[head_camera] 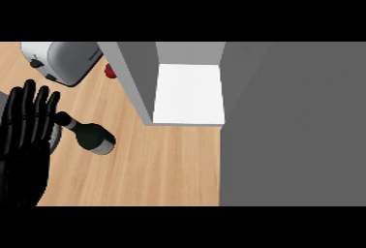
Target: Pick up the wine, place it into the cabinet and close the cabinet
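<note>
At the left edge, open left hand (25,140) perhaps overlapping wine bottle's (91,135) neck.

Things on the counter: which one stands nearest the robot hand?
The wine bottle: its neck nearly touches the open left robot hand. The toaster and the small red thing beside it sit farther back.

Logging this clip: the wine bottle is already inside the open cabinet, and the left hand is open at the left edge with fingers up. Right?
Not quite. In the head view the wine bottle stands on the wooden counter, left of the open cabinet, not inside it. The rest holds: the left hand is open at the left edge, fingers up.
</note>
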Robot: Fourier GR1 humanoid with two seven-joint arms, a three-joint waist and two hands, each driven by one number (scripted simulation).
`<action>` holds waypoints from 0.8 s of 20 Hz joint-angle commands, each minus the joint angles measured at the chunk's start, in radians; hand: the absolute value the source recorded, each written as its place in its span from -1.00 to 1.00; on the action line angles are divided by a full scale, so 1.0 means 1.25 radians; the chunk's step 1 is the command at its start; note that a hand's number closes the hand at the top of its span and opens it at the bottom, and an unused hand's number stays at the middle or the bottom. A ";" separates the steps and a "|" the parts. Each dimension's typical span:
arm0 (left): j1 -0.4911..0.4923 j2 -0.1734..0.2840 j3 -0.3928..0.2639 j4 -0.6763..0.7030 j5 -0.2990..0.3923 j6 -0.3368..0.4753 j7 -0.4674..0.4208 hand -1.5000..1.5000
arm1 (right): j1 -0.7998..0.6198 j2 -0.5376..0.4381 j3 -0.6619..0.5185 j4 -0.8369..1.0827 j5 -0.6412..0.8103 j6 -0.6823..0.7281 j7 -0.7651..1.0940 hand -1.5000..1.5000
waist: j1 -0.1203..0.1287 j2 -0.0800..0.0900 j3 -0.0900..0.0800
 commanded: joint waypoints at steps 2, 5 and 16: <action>-0.025 -0.032 0.033 0.086 -0.002 0.033 -0.070 -1.00 | 0.045 -0.005 0.025 -0.055 0.010 0.023 0.002 -1.00 | -0.009 -0.006 0.026; -0.093 0.016 0.160 0.094 0.048 0.055 -0.042 -1.00 | 0.082 -0.014 0.010 -0.058 -0.018 0.055 -0.039 -1.00 | -0.008 -0.005 0.026; -0.046 -0.032 0.108 -0.163 0.188 0.221 0.336 -1.00 | 0.263 -0.036 0.131 -0.322 -0.207 0.136 0.226 -1.00 | -0.006 -0.009 0.027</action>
